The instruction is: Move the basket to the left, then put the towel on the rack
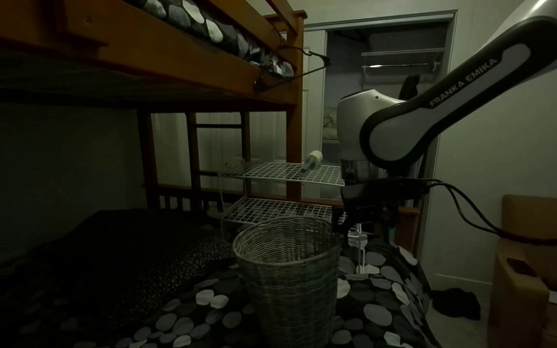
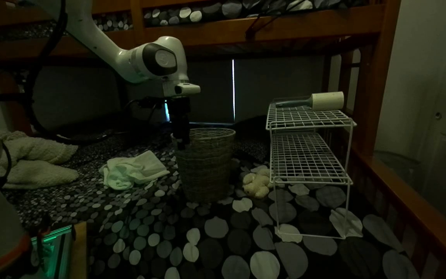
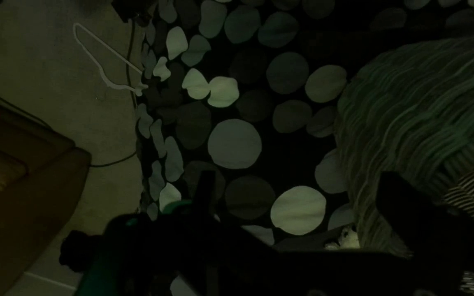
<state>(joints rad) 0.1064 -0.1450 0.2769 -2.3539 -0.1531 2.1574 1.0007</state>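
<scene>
The tall woven basket stands upright on the bed. It also shows in the other exterior view and at the right of the wrist view. My gripper points down at the basket's rim, also seen beside it in an exterior view. In the wrist view the gripper is wide open; one finger overlaps the basket, the other is over the bedding. Whether a finger touches the basket is unclear. The pale crumpled towel lies on the bed. The white wire rack stands upright, also behind the basket.
A lint roller lies on the rack's top shelf. A small plush toy lies between basket and rack. A fleece blanket is near the robot base. The upper bunk rail hangs overhead, with a dark hanger on it.
</scene>
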